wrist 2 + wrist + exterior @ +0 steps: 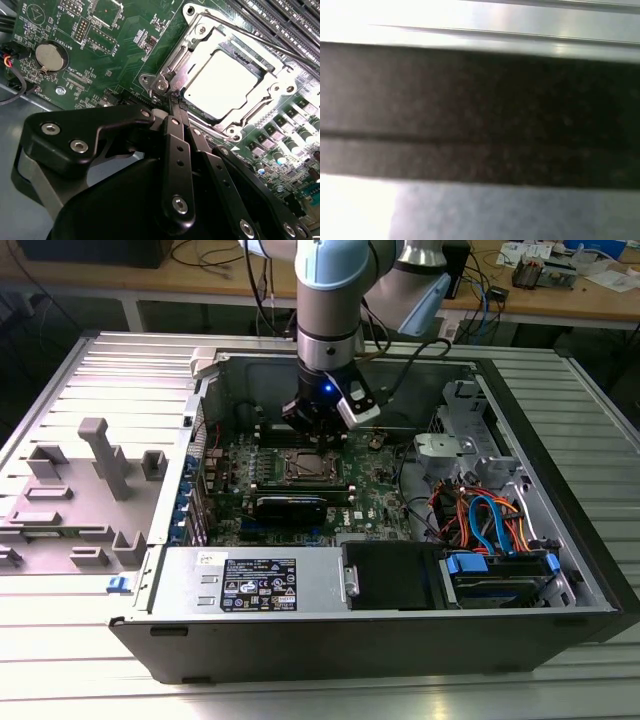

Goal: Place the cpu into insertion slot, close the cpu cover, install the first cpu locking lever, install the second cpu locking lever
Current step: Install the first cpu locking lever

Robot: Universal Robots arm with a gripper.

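the gripper [175,106] is holding its two fingers closed together, tip right at a corner of the insertion slot [159,84] in the second wrist view. that slot is holding one cpu [222,85], lying flat inside the window of the one cpu cover [280,75] folded down over it. in the exterior view the gripper [318,425] is hanging inside the open computer case [380,635], well apart from its walls.

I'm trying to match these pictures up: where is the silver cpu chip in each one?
Exterior view: the cpu lies mid-motherboard inside the open computer case, close by the gripper.
Second wrist view: the cpu is the bright square framed by the cpu cover.
Shared landmark: the gripper, whose tips sit at the socket's corner.
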